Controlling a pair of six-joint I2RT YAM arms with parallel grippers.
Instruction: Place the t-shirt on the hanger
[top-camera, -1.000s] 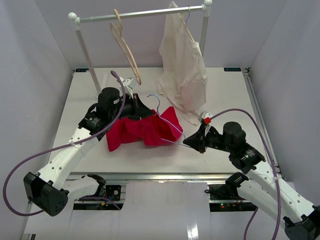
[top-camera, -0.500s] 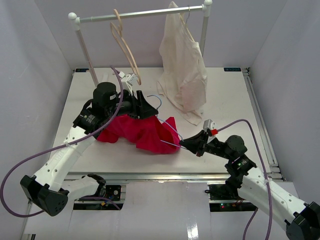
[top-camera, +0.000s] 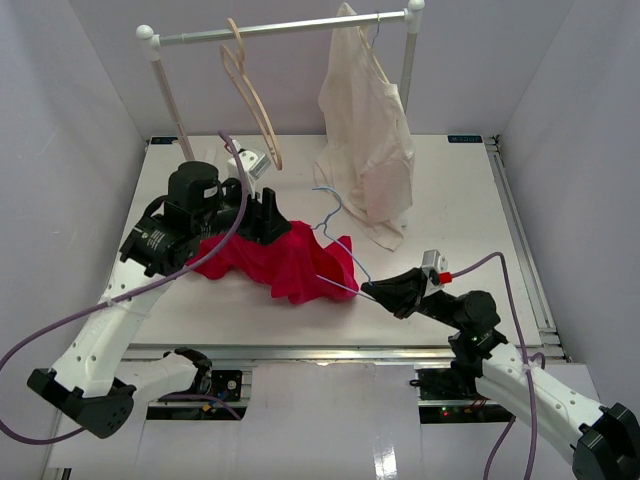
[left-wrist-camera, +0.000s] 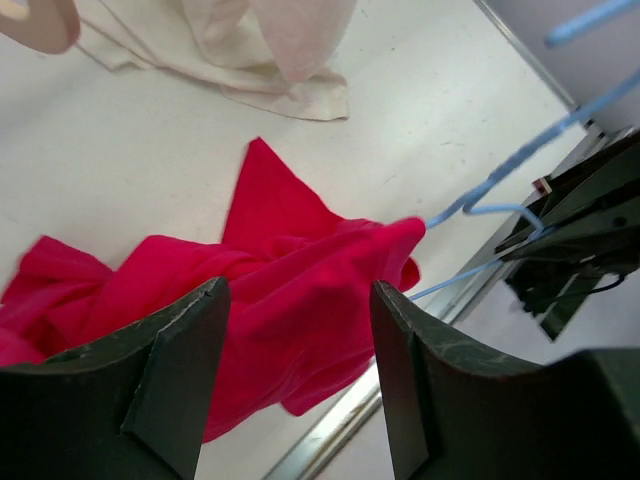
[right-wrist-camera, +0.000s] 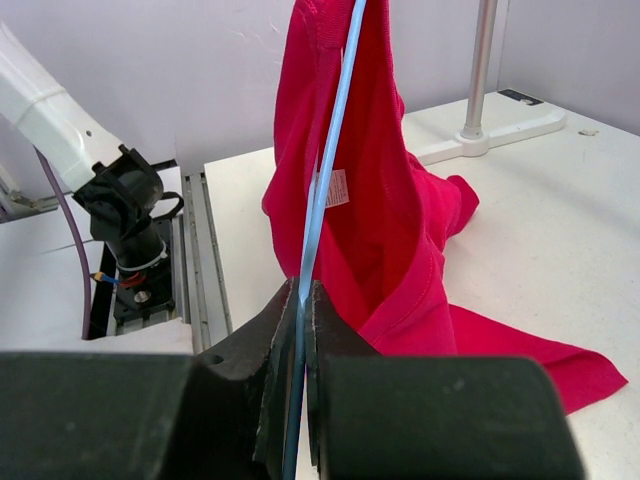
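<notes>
Top external view: we see the table (top-camera: 450, 200) bearing the rack (top-camera: 290, 28), from whose bar hang a cream garment (top-camera: 365, 140) and a wooden hanger (top-camera: 255, 100). In front of the rack the t-shirt (top-camera: 280, 262) lies crumpled, one part draped over the hanger (top-camera: 340, 215). Our right gripper (right-wrist-camera: 302, 290) pinches that wire. Our left gripper (left-wrist-camera: 295, 300) stands spread above the shirt, holding nothing.
</notes>
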